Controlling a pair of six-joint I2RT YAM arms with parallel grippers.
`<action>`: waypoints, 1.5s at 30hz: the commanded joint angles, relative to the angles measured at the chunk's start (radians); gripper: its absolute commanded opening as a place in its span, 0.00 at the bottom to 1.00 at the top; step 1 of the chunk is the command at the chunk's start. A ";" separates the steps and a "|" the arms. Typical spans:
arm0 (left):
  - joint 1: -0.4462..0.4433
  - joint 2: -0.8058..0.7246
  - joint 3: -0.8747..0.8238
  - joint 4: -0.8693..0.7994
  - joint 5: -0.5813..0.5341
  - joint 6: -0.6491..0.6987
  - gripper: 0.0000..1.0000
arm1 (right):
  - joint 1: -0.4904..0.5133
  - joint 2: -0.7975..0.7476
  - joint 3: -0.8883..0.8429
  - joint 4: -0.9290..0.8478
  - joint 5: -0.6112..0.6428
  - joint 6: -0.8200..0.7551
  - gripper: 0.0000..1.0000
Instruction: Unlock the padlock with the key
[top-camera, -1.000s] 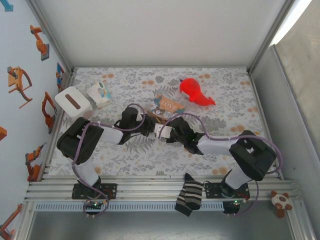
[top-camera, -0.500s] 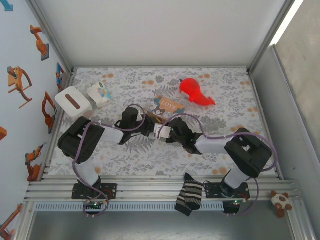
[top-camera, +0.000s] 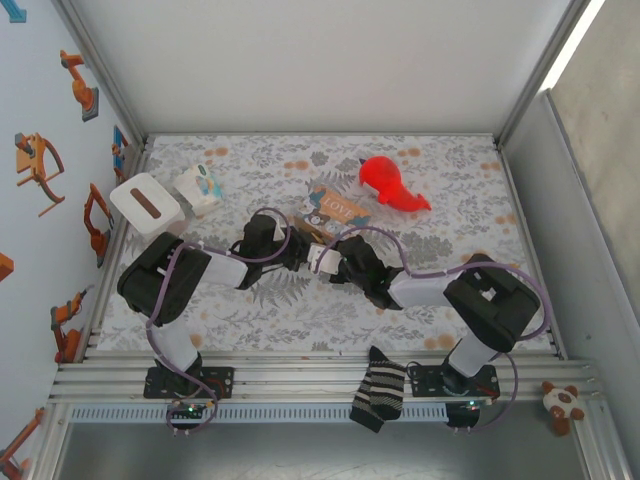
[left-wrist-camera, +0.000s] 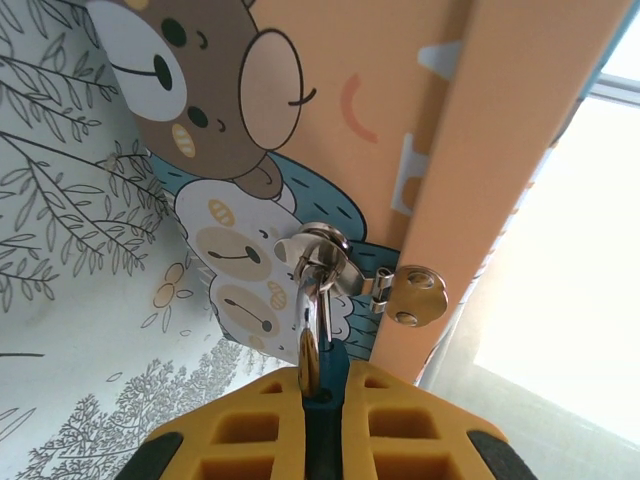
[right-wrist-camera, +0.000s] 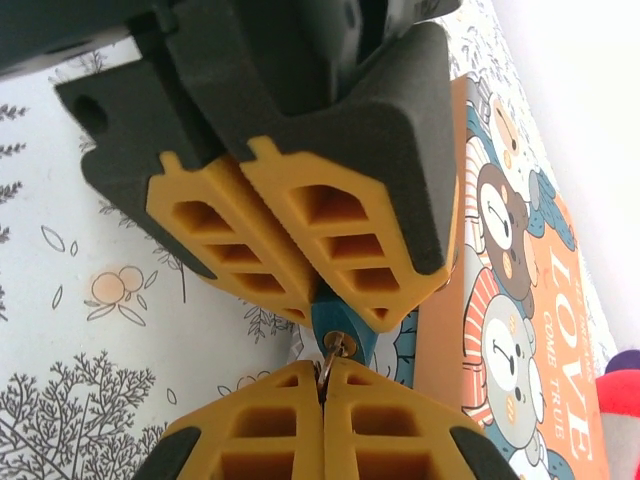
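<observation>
In the middle of the top view, the left tool (top-camera: 303, 250) and the right tool (top-camera: 322, 262) meet tip to tip on the desk (top-camera: 450, 170), just below the tin (top-camera: 336, 208). The padlock (right-wrist-camera: 340, 325) sits between them. The left tool pinches it, and its shackle (left-wrist-camera: 312, 290) is hooked through the tin's clasp (left-wrist-camera: 322, 245). The key (right-wrist-camera: 336, 350), pinched in the right tool, touches the padlock's lower end. A toy (top-camera: 390, 185) lies to the upper right of the tin. A tissue box (top-camera: 145, 203) and a small pack (top-camera: 197, 188) stand side by side at the left edge. A sock (top-camera: 380, 388) drapes over the rail at bottom centre.
</observation>
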 joint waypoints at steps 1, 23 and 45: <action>-0.009 0.016 0.004 0.063 0.031 -0.016 0.00 | 0.008 0.005 -0.016 0.104 0.053 0.085 0.00; -0.024 0.144 0.013 0.090 -0.020 0.003 0.03 | 0.083 0.096 -0.114 0.300 0.195 0.468 0.00; 0.077 -0.177 -0.022 -0.319 -0.105 0.276 0.52 | 0.018 0.044 -0.268 0.338 -0.009 0.867 0.00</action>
